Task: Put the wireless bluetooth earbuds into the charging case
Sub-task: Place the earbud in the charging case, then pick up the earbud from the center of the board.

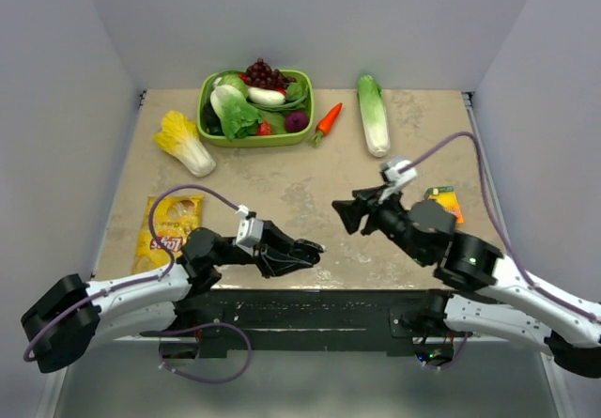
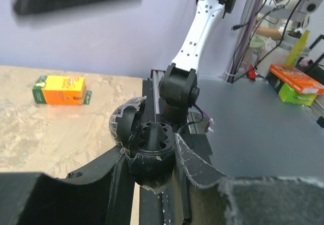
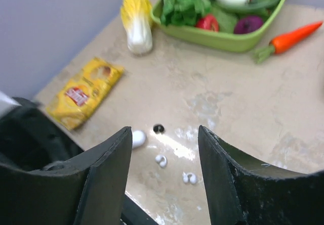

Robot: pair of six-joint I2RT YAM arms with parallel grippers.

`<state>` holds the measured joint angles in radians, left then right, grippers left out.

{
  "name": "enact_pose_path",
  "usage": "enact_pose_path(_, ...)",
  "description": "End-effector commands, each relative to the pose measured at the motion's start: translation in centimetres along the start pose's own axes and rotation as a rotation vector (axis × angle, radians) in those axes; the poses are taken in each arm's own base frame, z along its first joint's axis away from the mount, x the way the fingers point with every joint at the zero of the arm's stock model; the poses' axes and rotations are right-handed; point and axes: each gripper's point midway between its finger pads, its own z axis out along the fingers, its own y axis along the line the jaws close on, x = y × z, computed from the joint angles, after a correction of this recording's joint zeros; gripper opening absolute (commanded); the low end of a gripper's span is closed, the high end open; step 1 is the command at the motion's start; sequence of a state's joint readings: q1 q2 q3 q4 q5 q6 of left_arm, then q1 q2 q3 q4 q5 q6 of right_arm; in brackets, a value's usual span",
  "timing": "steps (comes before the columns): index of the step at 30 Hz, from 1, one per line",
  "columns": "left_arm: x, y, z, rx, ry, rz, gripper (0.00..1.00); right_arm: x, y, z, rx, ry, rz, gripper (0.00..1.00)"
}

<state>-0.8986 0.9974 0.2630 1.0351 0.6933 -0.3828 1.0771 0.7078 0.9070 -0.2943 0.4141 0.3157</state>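
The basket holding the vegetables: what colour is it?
The basket is lime green, clearest in the top external view.

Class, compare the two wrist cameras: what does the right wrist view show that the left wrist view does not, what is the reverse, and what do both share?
Only the right wrist view: one earbud and a second earbud lying loose on the table, a yellow snack bag, a green basket of vegetables and a carrot. Only the left wrist view: an orange and green box and the right arm rising from its base. Both: the beige marbled table.
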Motion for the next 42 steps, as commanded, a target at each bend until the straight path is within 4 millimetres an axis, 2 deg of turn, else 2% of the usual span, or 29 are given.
enact_pose_path(1, -1.9, -0.3, -1.0, -0.048, -0.084, 0.047, 0.0, 6.2, -0.1, 4.7, 0.026, 0.122, 0.026, 0.57)
enact_pose_path(2, -2.4, -0.4, -1.4, -0.067, -0.1, 0.053, 0.0, 7.2, 0.2, 5.4, 0.003, 0.147, 0.035, 0.57)
enact_pose_path(3, -2.5, -0.4, -1.7, -0.077, -0.104, 0.05, 0.0, 9.7, 0.3, 6.6, -0.02, 0.216, 0.037, 0.56)
enact_pose_path(5, -2.7, -0.5, -2.4, -0.107, -0.125, 0.049, 0.0, 10.7, 1.0, 8.1, -0.065, 0.231, 0.058, 0.55)
enact_pose_path(6, -2.8, -0.5, -2.6, -0.117, -0.132, 0.047, 0.0, 12.6, 0.7, 9.4, -0.06, 0.278, 0.053, 0.53)
enact_pose_path(9, -3.1, -0.5, -3.4, -0.15, -0.153, 0.047, 0.0, 14.2, 2.6, 11.3, -0.157, 0.322, 0.047, 0.47)
enact_pose_path(10, -3.1, -0.5, -3.5, -0.157, -0.156, 0.046, 0.0, 15.9, 3.2, 12.3, -0.191, 0.364, 0.041, 0.46)
enact_pose_path(12, -3.2, -0.4, -3.7, -0.172, -0.16, 0.04, 0.0, 16.4, 3.8, 13.3, -0.217, 0.377, 0.029, 0.45)
enact_pose_path(13, -3.3, -0.4, -3.7, -0.172, -0.16, 0.039, 0.0, 17.9, 3.8, 14.2, -0.216, 0.405, 0.024, 0.45)
enact_pose_path(16, -3.4, -0.4, -3.8, -0.177, -0.164, 0.034, 0.0, 18.6, 4.3, 16.0, -0.229, 0.427, 0.005, 0.44)
enact_pose_path(17, -3.4, -0.4, -3.8, -0.177, -0.164, 0.034, 0.0, 20.3, 3.9, 16.7, -0.213, 0.466, -0.006, 0.44)
enact_pose_path(19, -3.3, -0.4, -3.7, -0.178, -0.161, 0.035, 0.0, 20.5, 4.0, 17.9, -0.207, 0.462, -0.017, 0.42)
enact_pose_path(20, -3.2, -0.3, -3.7, -0.178, -0.156, 0.037, 0.0, 21.9, 3.6, 18.5, -0.194, 0.49, -0.028, 0.42)
enact_pose_path(26, -2.7, -0.1, -3.5, -0.178, -0.14, 0.035, 0.0, 23.0, 2.5, 21.1, -0.14, 0.493, -0.032, 0.37)
enact_pose_path(30, -2.6, 0.0, -3.6, -0.184, -0.14, 0.034, 0.0, 24.4, 0.6, 22.1, -0.094, 0.522, -0.022, 0.34)
enact_pose_path(37, -2.4, 0.1, -3.6, -0.186, -0.135, 0.031, 0.0, 26.2, -0.2, 22.1, -0.074, 0.559, -0.021, 0.33)
enact_pose_path(42, -2.2, 0.0, -3.6, -0.18, -0.135, 0.027, 0.0, 26.5, -0.1, 22.0, -0.087, 0.566, -0.024, 0.33)
